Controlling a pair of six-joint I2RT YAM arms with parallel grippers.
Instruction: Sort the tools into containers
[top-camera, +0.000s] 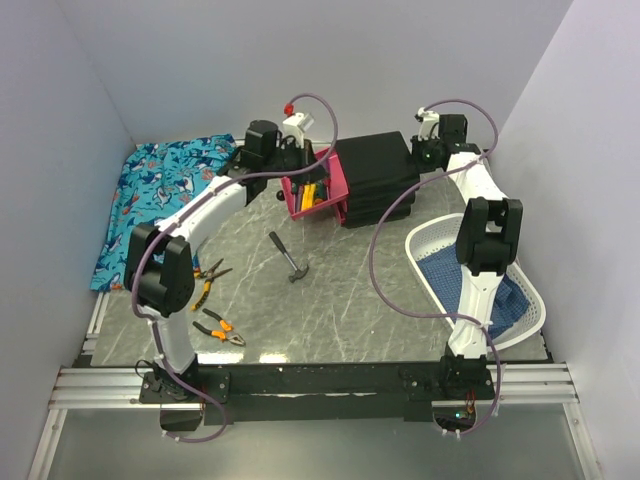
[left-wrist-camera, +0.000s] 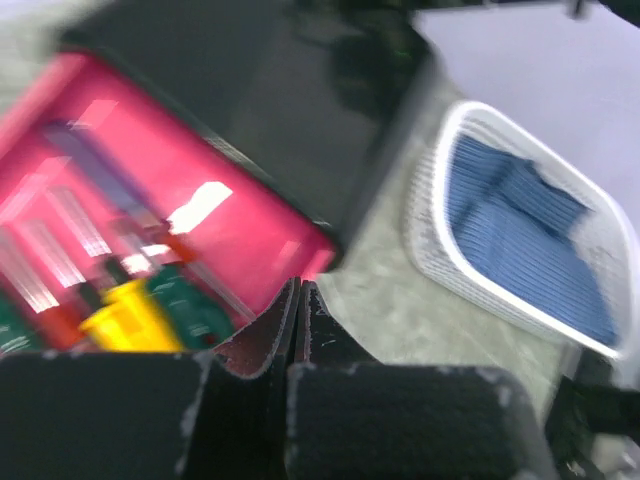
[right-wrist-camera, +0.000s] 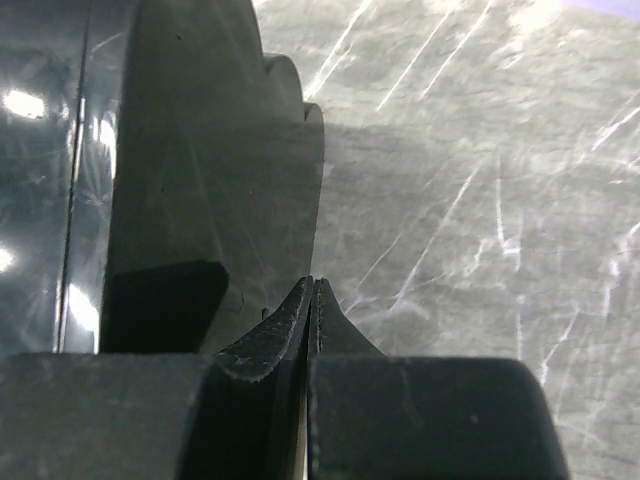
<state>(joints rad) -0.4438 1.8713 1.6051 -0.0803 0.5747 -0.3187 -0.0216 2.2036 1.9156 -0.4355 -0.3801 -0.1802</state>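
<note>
An open pink drawer (top-camera: 318, 192) juts from the black cabinet (top-camera: 380, 175) and holds screwdrivers (top-camera: 308, 193). In the left wrist view the drawer (left-wrist-camera: 230, 215) shows green and yellow handles (left-wrist-camera: 135, 315) inside, blurred. My left gripper (left-wrist-camera: 300, 287) is shut and empty, hovering over the drawer. A black-handled hammer (top-camera: 288, 257) lies on the table. Orange-handled pliers (top-camera: 208, 278) and more pliers (top-camera: 221, 331) lie near the left arm. My right gripper (right-wrist-camera: 314, 283) is shut and empty beside the cabinet's right side (top-camera: 427, 155).
A shark-patterned blue cloth (top-camera: 160, 200) lies at the far left. A white basket (top-camera: 430, 235) holding a folded blue cloth (top-camera: 505, 295) sits at the right, around the right arm. The cabinet wall (right-wrist-camera: 200, 150) stands close on the right gripper's left.
</note>
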